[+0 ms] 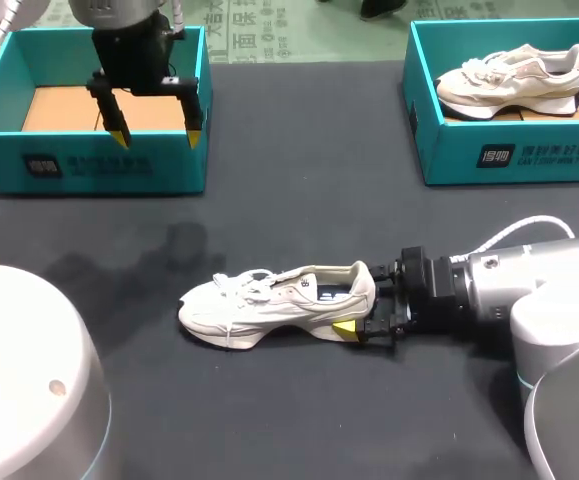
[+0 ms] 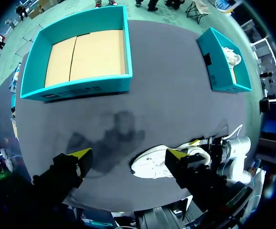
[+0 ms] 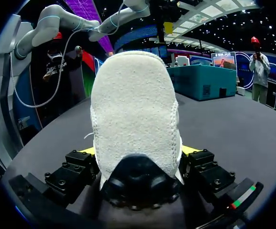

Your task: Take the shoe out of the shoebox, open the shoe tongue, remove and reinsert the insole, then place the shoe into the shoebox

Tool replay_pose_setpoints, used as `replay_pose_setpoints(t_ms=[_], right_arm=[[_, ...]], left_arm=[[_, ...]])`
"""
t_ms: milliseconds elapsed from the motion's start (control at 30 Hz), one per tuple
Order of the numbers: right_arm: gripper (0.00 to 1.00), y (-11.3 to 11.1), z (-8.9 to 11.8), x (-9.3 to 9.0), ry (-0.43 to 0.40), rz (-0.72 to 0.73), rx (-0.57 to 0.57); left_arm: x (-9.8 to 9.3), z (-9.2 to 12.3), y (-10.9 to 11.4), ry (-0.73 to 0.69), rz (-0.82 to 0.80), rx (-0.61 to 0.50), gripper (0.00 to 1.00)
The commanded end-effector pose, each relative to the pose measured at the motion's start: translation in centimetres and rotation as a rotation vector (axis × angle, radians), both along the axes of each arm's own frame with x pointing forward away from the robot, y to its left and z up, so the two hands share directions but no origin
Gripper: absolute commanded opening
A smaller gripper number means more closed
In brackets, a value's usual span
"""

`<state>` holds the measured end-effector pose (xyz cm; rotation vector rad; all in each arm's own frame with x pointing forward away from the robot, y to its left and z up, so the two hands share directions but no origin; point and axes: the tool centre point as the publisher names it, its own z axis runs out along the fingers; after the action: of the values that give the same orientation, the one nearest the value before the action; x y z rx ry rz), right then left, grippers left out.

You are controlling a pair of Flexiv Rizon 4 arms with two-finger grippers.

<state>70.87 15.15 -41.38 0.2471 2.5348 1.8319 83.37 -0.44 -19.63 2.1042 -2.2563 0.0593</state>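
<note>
In the head view, the shoe (image 1: 279, 298) stands on its sole in the middle of the dark surface (image 1: 299, 210), toe to the left and heel to the right. The right tool (image 1: 361, 312) is at the heel. Only its near yellow tip shows and the far finger is hidden behind the heel, so the grip cannot be judged from here. The left tool (image 1: 156, 133) hangs over the near wall of the left box (image 1: 89, 165), fingers wide apart with nothing between them. Its arm is cut off at the far edge. The right box (image 1: 519, 155), at the far right, holds a second shoe (image 1: 514, 78).

In the left wrist view, the spread fingers frame the surface below. One finger covers part of the shoe's middle, but the heel end and the right tool beyond it show. The second shoe is only a pale sliver inside its box.

In the right wrist view, the heel fills the middle and hides the rest of the shoe. This view shows the fingers pressing the heel from both sides, with thin yellow slivers at each edge, so the right tool is closed on the shoe.
</note>
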Motion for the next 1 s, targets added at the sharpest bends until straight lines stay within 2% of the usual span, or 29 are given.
replay_pose_setpoints(t_ms=[33,200,500,733,1000], right_arm=[[0.00,0.4,-0.2,0.1,0.001,0.001,-0.004],[0.00,0.4,-0.2,0.1,0.001,0.001,-0.004],[0.00,0.4,-0.2,0.1,0.001,0.001,-0.004],[0.00,0.4,-0.2,0.1,0.001,0.001,-0.004],[0.00,0.4,-0.2,0.1,0.001,0.001,-0.004]], left_arm=[[-0.1,0.0,0.1,-0.003,0.001,-0.001,1.00],[-0.1,0.0,0.1,-0.003,0.001,-0.001,1.00],[-5.7,-1.8,-4.4,-0.006,-0.013,0.019,1.00],[-9.7,-2.2,-8.4,0.013,-0.046,0.015,1.00],[-12.6,-3.4,-11.8,0.027,-0.069,0.024,1.00]])
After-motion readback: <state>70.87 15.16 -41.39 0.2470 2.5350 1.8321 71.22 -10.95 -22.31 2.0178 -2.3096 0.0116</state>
